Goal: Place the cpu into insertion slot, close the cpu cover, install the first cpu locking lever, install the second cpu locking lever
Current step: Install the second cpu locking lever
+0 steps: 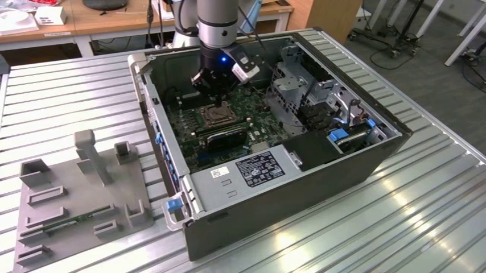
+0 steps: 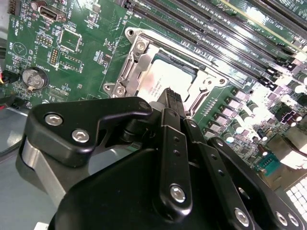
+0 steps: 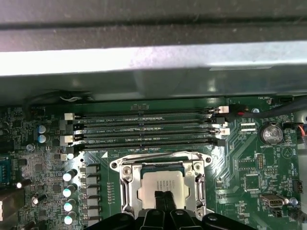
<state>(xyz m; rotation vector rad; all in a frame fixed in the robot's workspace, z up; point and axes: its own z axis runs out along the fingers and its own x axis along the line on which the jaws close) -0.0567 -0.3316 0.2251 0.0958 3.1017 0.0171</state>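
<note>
One open computer case (image 1: pixel 304 170) lies on the slatted table (image 1: pixel 425 227), and we see the green motherboard (image 1: pixel 193 122) inside it. At the board's centre sits the insertion slot (image 3: pixel 125 191) with the cpu cover (image 3: pixel 163 160) down around the cpu (image 3: pixel 160 184) (pale, already seated). Our gripper (image 3: pixel 163 197) hangs at the chip's six o'clock edge, fingers pressed together, gripping nothing.

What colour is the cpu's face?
Pale silvery-grey; the cpu shows best in the first wrist view.
</note>
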